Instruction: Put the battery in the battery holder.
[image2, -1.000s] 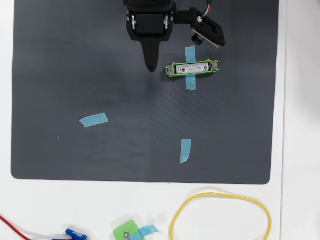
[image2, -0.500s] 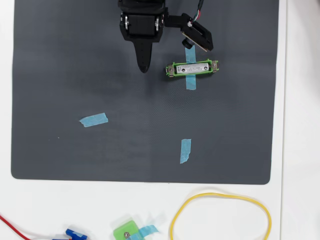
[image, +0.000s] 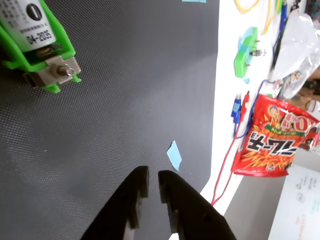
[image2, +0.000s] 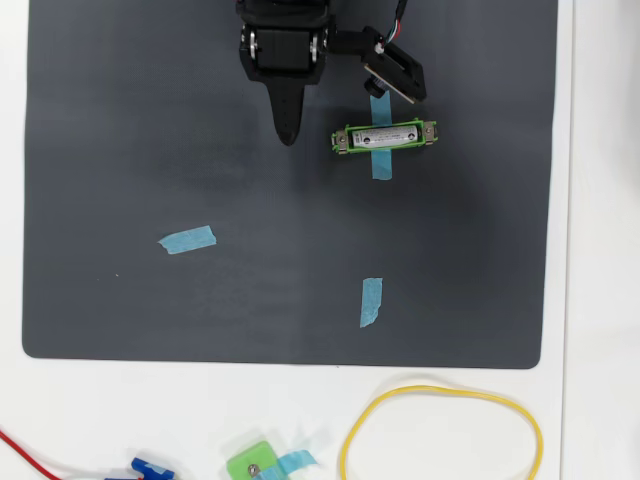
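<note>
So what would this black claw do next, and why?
Probably just back away toward its rest position. The white-silver cylindrical battery already lies inside the narrow bright green plastic battery holder on the dark mat. The black two-finger gripper hangs beside the holder, apart from it, with its fingers nearly together and nothing between them, so no further placing seems needed.

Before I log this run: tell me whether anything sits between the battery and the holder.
Nothing does: the battery already lies inside the battery holder. The gripper is beside it in the overhead view, holding nothing.
</note>
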